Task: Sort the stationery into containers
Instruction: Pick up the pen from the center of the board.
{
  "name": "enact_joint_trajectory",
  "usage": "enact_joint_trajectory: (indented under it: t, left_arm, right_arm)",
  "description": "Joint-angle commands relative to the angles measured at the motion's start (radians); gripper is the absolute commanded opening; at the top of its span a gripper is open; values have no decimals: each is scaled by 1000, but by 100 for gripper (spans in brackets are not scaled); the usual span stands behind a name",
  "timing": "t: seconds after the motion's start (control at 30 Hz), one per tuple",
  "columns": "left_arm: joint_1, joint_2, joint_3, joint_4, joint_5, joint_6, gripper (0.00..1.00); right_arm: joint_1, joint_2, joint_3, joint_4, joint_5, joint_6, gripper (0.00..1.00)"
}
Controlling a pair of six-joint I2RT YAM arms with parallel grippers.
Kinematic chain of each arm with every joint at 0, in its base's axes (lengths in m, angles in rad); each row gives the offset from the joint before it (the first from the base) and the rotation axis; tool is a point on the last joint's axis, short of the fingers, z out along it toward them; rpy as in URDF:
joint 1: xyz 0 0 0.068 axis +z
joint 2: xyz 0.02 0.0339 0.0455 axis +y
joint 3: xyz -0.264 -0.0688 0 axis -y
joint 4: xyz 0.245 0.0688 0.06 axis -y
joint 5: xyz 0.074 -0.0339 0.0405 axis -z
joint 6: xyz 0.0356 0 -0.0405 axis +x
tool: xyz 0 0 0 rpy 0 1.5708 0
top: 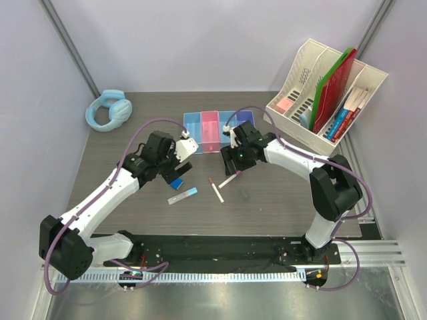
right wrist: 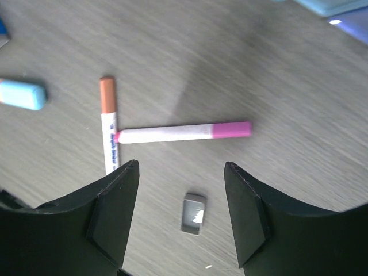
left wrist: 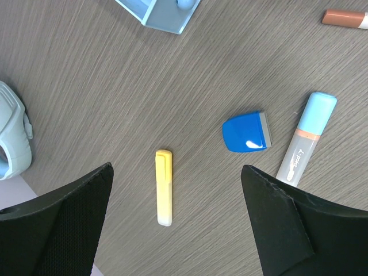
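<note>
Hovering open and empty, your right pincer (right wrist: 181, 172) could drag the pink-capped pen (right wrist: 184, 132) beneath it, which touches the orange-capped pen.

Your worktop (top: 287, 207) is a dark grey wood-grain board. Light blue headphones (top: 109, 111) lie at its far left corner, and a large cream slotted file organiser (top: 320, 100) stands at the far right. Between them, at the far side, sits a joined row of four translucent plastic bins (top: 219, 127), blue, pink, blue and purple. Left of centre you have a short yellow marker (left wrist: 164, 187), a rounded blue block (left wrist: 246, 132) near it and a pale blue-capped tube (left wrist: 305, 138) just beside that. Nearer the middle, a thin white pen with a pink-purple cap (right wrist: 184, 132) touches the barrel of a white pen with a red-brown cap (right wrist: 107, 123); a small grey eraser (right wrist: 194, 213) lies apart from both
</note>
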Motion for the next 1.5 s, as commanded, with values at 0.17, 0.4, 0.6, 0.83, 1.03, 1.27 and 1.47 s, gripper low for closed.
enact_joint_trajectory:
  t: [0.17, 0.4, 0.6, 0.83, 1.03, 1.27, 1.47]
  left_arm:
    - [-1, -14, 48, -19, 3, 10, 92]
    - [-1, -9, 43, -19, 14, 10, 92]
    - [-1, -15, 37, -16, 25, 11, 92]
    - [-1, -29, 12, -7, 16, 23, 92]
    - [-1, -32, -12, 2, 16, 27, 92]
    - [-1, -28, -15, 8, 29, 20, 92]
    - [-1, -18, -18, 2, 42, 19, 92]
  right_arm:
    - [23, 57, 10, -15, -113, -8, 66]
    - [23, 100, 2, -11, -113, -8, 65]
    - [23, 143, 13, -11, -113, -3, 66]
    - [21, 197, 51, -4, -125, 10, 66]
    - [23, 215, 77, -2, -110, 26, 66]
    - [24, 270, 111, -1, 2, 50, 65]
    - [26, 336, 132, 2, 111, 44, 54]
